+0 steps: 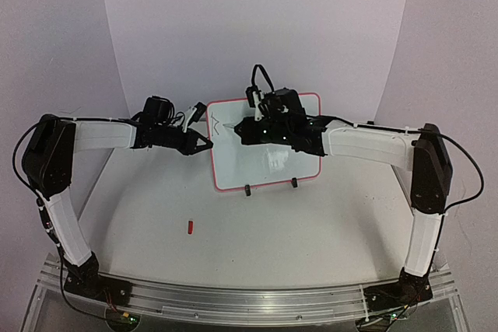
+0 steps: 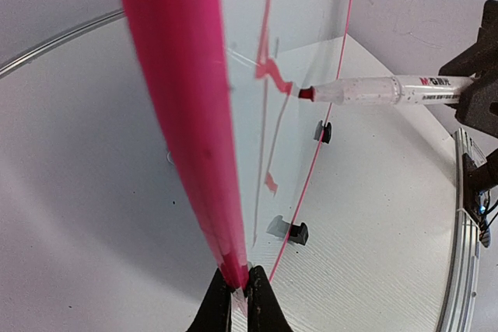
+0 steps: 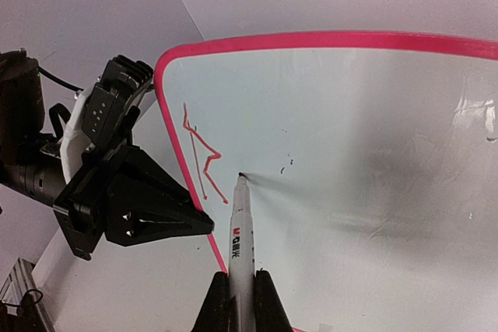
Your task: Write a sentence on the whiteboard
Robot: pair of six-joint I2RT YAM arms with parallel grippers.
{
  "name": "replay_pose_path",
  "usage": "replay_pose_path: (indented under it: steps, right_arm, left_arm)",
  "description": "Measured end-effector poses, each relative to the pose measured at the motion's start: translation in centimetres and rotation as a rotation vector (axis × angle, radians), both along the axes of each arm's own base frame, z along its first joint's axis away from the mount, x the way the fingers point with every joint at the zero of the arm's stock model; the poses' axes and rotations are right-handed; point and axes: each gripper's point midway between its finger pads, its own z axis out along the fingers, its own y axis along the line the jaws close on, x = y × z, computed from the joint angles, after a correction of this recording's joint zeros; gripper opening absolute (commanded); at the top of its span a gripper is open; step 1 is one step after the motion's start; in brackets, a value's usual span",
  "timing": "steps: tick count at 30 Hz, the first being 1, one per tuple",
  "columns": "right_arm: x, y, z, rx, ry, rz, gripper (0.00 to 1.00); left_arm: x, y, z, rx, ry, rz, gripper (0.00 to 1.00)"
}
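Left gripper [image 1: 204, 142] clamps the whiteboard [image 1: 261, 170] edge and right gripper [image 3: 241, 297] clenches the marker [image 3: 242, 223], with only a few red strokes [image 3: 198, 145] written and most of the sentence left to write.

**Operator:** What is getting lost in the top view?

**Spotter:** The right gripper [image 1: 247, 131] is covering the whiteboard [image 1: 249, 170] from its centre up toward twelve o'clock, so you are seeing nothing of that patch. The red strokes [image 1: 216, 124] at the board's ten o'clock are showing too small to read. The little red thing [image 1: 191, 228] on the table is too small to name.

**Operator:** And the wrist cameras?

**Spotter:** On the left wrist, the pink frame [image 2: 179, 114] is smearing into a blurred band from twelve to six o'clock. The marker [image 2: 389, 89] is vanishing into the right gripper at three o'clock. On the right wrist, you are losing the board past three and six o'clock, but the marker's print is staying readable.
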Motion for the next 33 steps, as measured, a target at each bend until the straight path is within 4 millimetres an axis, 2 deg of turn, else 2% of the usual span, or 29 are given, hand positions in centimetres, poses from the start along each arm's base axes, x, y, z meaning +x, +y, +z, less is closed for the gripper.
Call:
replay_pose_path:
  steps: [6,14,33]
  right_arm:
    - [-0.1,0.1,-0.2,0.005,0.01,0.002,0.0]
    - [-0.4,1.0,-1.7,-0.003,0.05,0.044,0.0]
    - [0.0,0.9,-0.8,0.023,0.013,0.011,0.0]
  left_arm:
    - [0.0,0.0,0.0,0.0,0.0,0.0,0.0]
    - [0.1,0.1,0.0,0.004,-0.001,0.008,0.0]
    - [0.2,0.1,-0.1,0.006,-0.002,0.012,0.0]
